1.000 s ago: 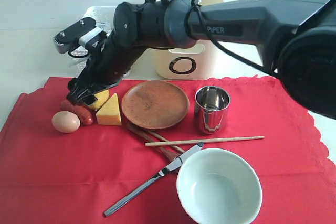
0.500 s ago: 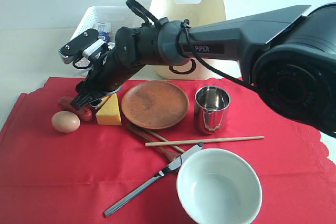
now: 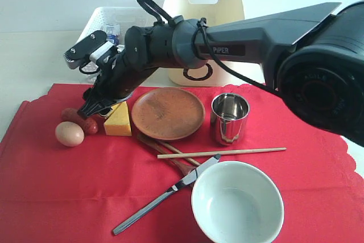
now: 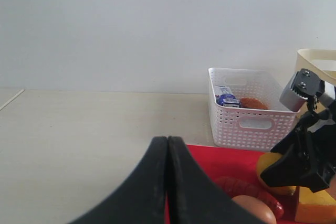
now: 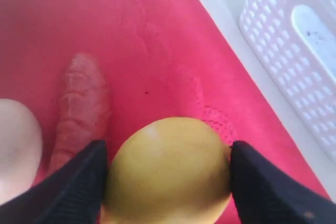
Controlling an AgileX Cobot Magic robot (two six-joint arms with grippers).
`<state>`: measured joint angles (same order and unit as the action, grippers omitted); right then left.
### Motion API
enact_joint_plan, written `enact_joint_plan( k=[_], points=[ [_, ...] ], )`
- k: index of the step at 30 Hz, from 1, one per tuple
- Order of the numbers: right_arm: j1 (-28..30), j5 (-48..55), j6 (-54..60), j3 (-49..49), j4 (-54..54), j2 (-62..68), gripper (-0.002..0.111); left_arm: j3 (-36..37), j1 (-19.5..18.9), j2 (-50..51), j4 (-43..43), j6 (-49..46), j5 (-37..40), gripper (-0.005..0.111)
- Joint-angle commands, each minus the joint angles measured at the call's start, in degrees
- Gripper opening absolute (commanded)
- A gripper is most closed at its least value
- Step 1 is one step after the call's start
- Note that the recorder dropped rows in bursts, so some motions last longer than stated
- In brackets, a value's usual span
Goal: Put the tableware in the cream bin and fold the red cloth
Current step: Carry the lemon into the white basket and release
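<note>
My right gripper [image 3: 100, 106] reaches across to the left end of the red cloth [image 3: 68, 186] and is shut on a yellow lemon [image 5: 168, 171], one finger on each side. The brown plate [image 3: 168, 113], steel cup [image 3: 230, 119], pale bowl [image 3: 237, 203], knife [image 3: 165, 194], chopsticks [image 3: 222, 152] and wooden spoon [image 3: 165, 149] all lie on the cloth. The cream bin [image 3: 205, 4] stands behind the arm, partly hidden. My left gripper [image 4: 168, 139] is shut on nothing, high over the table near the cloth's edge.
A white lattice basket [image 3: 116, 18] holding a packet stands beside the cream bin. An egg [image 3: 69, 134], a sausage [image 3: 79, 119] and a cheese wedge [image 3: 118, 120] lie close around the right gripper. The right arm spans the back of the cloth.
The right gripper's jaws have closed around the lemon, which now hides between them. The arm has shifted slightly and the egg sits a little further left.
</note>
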<state>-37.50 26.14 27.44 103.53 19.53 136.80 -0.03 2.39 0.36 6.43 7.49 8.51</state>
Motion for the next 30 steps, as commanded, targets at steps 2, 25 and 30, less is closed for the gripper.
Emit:
enact_joint_plan(
  k=[2, 25, 30],
  points=[
    [0.1, 1.0, 0.4, 0.2, -0.4, -3.5, 0.000, 0.0, -0.1, -0.4, -0.1, 0.0, -0.3, 0.001],
    [7.2, -17.9, -8.7, 0.2, -0.4, -8.7, 0.000, 0.0, -0.1, -0.4, -0.1, 0.2, -0.3, 0.001],
    [7.2, -22.9, -8.7, 0.2, -0.4, -5.6, 0.000, 0.0, -0.1, -0.4, -0.1, 0.0, -0.3, 0.001]
  ],
)
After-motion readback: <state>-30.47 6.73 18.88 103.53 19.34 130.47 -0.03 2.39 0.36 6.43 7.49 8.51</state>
